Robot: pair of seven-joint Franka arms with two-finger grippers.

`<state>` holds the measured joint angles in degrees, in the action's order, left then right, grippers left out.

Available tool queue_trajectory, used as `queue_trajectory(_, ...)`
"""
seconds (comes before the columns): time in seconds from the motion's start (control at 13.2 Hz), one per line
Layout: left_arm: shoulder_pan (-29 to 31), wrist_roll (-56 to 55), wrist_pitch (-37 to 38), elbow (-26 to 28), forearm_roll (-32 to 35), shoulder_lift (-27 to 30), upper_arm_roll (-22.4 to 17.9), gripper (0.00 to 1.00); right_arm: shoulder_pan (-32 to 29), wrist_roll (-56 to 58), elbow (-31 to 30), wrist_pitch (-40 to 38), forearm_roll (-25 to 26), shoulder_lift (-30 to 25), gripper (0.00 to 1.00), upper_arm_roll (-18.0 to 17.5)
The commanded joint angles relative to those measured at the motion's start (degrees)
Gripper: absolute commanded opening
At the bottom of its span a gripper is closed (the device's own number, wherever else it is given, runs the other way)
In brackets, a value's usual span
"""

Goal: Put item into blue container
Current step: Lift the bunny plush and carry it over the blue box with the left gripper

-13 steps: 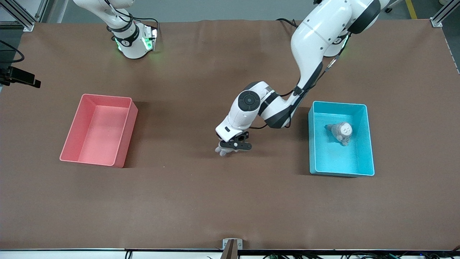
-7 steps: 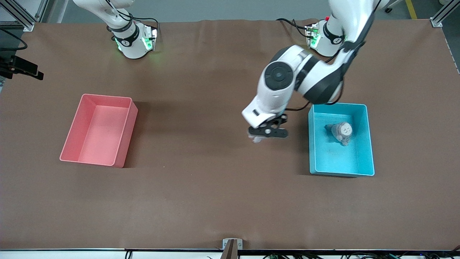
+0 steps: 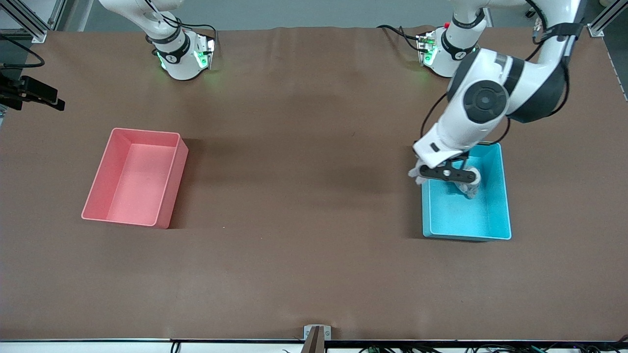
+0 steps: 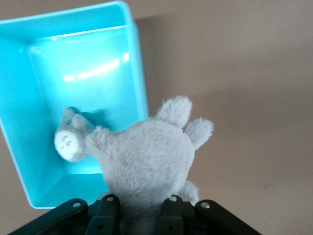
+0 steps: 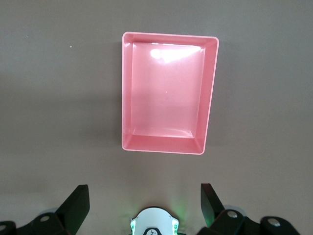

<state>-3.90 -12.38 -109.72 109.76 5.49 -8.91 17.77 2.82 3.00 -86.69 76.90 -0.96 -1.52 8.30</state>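
Plush toy [image 4: 146, 161], grey and fluffy, hangs in the left gripper [image 3: 444, 174], whose two fingers are clamped together on its body while its ears and one paw stick out past them in the left wrist view. That gripper is up in the air over the rim of the blue container [image 3: 505, 196], at the wall toward the table's middle, so the toy sits partly over the bin and partly over the bare brown table [image 3: 304, 255] just beside it. Directly below and a little further into the bin from the gripper lies a second plush toy [image 4: 71, 139], smaller in view, pale-faced with closed eyes, resting on the bin floor. The held toy looks light and very soft; I judge that it squashes under the fingers rather than resisting, so a pinch across the thick middle of the body, as here, is the sensible hold, since an ear or a paw would bend and slip out. It should not be fragile, and a short drop would do it no harm, though the fur may cling to the pads for a moment on release. The gripper seems to need to travel a bit further over the bin's open middle before letting go. The right gripper [image 5: 146, 203] waits with its fingers wide apart high over the table's edge beyond the pink bin [image 5: 168, 93], well away from the left one.
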Motion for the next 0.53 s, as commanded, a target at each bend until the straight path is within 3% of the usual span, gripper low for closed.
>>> queue_trajectory(0.0,3.9,6.1,-5.6,5.7,-0.9,1.8,0.5,0.26,-0.3,0.4,-0.9,1.1,0.0,-1.9,1.0,0.2)
queue_trajectory(0.45,8.2,11.9,-9.5,8.0,0.0,-1.9,0.3,0.26,-0.3,0.5,-0.8,0.7,0.4,-2.7,1.0,0.3)
